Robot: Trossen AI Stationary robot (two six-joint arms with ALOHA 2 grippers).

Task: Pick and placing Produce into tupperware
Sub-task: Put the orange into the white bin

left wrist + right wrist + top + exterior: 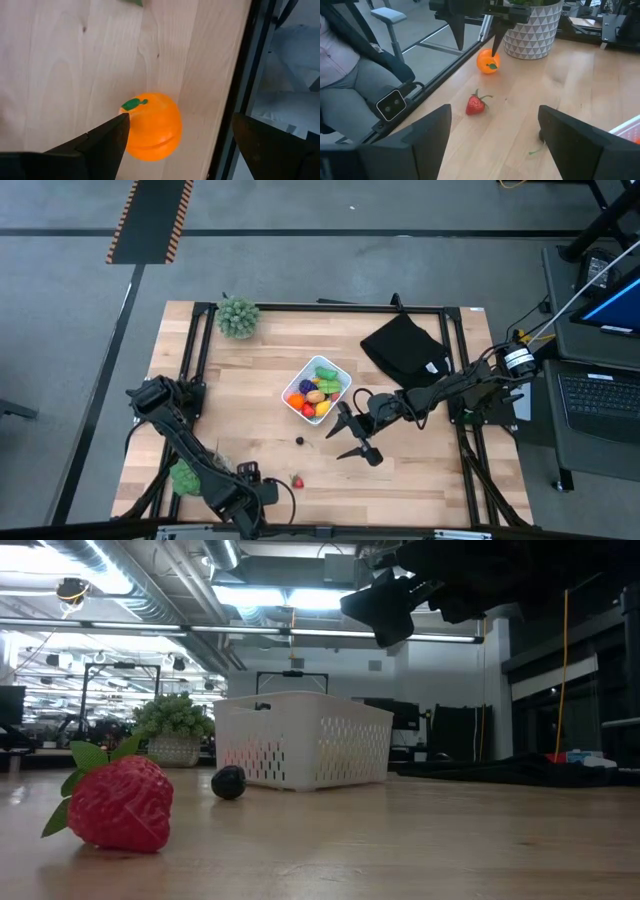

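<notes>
Left gripper (175,145): fingers spread wide, holding nothing; it hangs over the near edge of the table (250,370), with 1 finger (100,145) at the side of the orange (152,126) and the other out past the table edge.
Orange: sits on the wood beside the black frame rail at the near edge; green stem on top; in the right wrist view it lies under the left gripper's 2 fingers, next to a white patterned plant pot (532,27).
Right gripper (350,438): fingers spread wide, holding nothing; raised over the table just beside the container (342,372), on its near right side.
Container: white, square, with slotted walls; stands near the middle of the table and holds a mix of toy produce (315,392) in orange, yellow, green, red and purple.
Strawberry (296,480): lies on the wood near the near edge, apart from the container, between the 2 grippers.
Dark round fruit (298,441): small, on the wood between the strawberry and the container.
Plant (238,317): bushy green, at the far left part of the table.
Black cloth (405,348): on the far right part of the table.
Person (350,85): seated beside the table, only partly visible in the right wrist view.
</notes>
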